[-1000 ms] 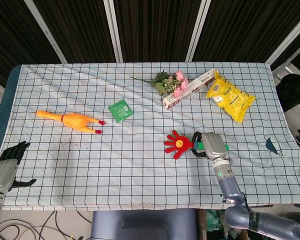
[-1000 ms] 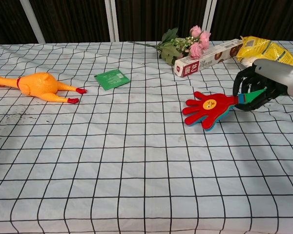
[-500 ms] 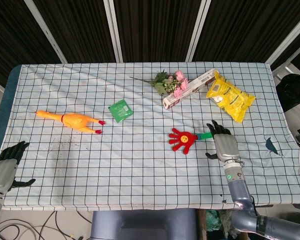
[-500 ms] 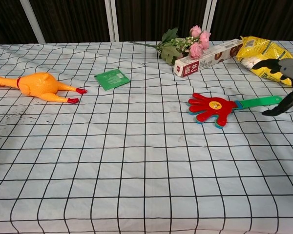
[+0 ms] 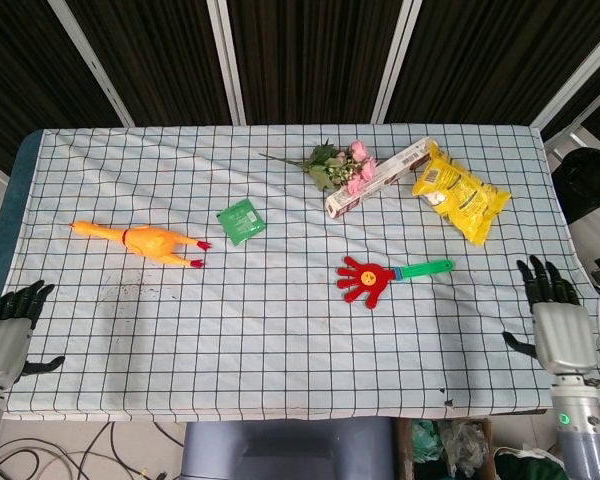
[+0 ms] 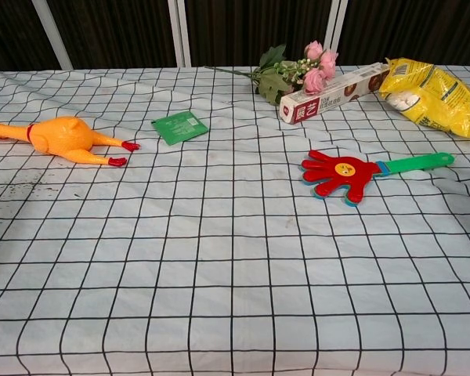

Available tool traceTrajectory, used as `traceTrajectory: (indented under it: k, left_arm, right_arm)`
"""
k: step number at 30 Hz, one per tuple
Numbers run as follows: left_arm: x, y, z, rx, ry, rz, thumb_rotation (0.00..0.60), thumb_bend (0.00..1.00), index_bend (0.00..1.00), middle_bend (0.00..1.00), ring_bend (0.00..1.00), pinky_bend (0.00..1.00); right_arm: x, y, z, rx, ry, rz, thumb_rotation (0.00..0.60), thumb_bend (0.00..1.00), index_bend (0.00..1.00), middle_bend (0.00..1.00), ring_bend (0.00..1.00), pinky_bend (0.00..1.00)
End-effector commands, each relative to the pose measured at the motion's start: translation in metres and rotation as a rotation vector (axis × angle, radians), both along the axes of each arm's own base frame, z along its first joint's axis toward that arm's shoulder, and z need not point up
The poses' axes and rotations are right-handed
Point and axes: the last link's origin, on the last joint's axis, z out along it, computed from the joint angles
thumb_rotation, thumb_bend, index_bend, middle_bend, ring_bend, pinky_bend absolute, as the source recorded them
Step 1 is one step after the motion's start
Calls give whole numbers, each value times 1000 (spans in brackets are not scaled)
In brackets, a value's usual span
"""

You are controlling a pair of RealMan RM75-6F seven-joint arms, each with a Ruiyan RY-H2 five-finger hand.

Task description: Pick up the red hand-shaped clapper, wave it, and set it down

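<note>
The red hand-shaped clapper (image 5: 368,279) (image 6: 338,175) lies flat on the checked cloth, right of centre, its green handle (image 5: 427,268) (image 6: 417,162) pointing right. Nothing touches it. My right hand (image 5: 556,322) hovers at the table's near right corner, well to the right of the handle, fingers spread and empty. My left hand (image 5: 8,335) is at the near left edge, fingers apart, holding nothing. Neither hand shows in the chest view.
A rubber chicken (image 5: 140,242) lies at the left. A green packet (image 5: 241,220) sits mid-table. Pink flowers (image 5: 338,165), a long box (image 5: 378,178) and a yellow snack bag (image 5: 460,194) lie along the back right. A dark mark (image 5: 542,291) is near the right edge.
My right hand let go of the clapper's handle and drew back right and toward the near edge. The clapper now lies flat on the cloth. My left hand barely moved.
</note>
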Motion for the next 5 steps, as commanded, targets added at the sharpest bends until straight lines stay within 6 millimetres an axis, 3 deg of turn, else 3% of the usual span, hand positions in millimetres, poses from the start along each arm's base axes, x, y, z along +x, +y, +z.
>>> traceTrajectory:
  k: [1,5]
  left_arm:
    - [0,-1,0,24,32,-22,600,0,0,0,0,0]
    - [-1,-1,-1,38,49,-32,600,0,0,0,0,0]
  right_arm:
    - [-21,50,28,-33,10,-45,600,34,0,0,0,152]
    - [-28,61,36,-42,-3,-58,600,34,0,0,0,152]
